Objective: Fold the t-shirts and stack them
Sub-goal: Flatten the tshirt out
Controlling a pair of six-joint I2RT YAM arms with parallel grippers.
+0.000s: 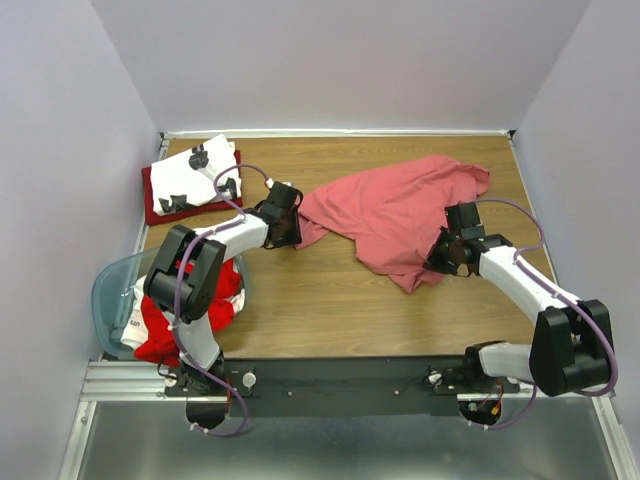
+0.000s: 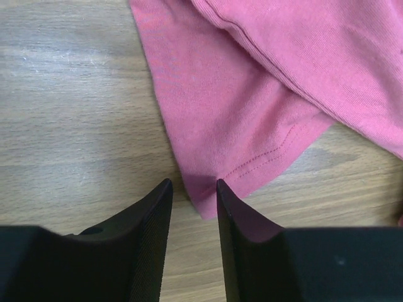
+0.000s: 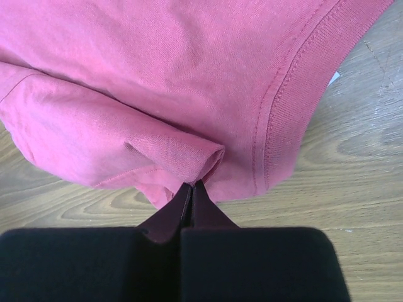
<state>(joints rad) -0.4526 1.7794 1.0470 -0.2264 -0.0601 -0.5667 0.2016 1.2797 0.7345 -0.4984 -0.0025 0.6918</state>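
Note:
A large salmon-pink t-shirt (image 1: 400, 210) lies crumpled across the middle and right of the table. My left gripper (image 1: 295, 235) is at the shirt's left corner. In the left wrist view its jaws (image 2: 193, 184) stand apart, with the hemmed corner of the shirt (image 2: 252, 94) lying between the fingertips, unpinched. My right gripper (image 1: 434, 262) is at the shirt's near right edge. In the right wrist view it (image 3: 192, 184) is shut on a small fold of the pink cloth (image 3: 157, 75), next to the ribbed collar (image 3: 296, 94).
A folded white t-shirt with black prints (image 1: 205, 172) lies on a folded dark red one (image 1: 158, 207) at the back left. A translucent pale-blue tub (image 1: 108, 290) at the near left holds bright red and white shirts (image 1: 160, 335). Walls close in on three sides.

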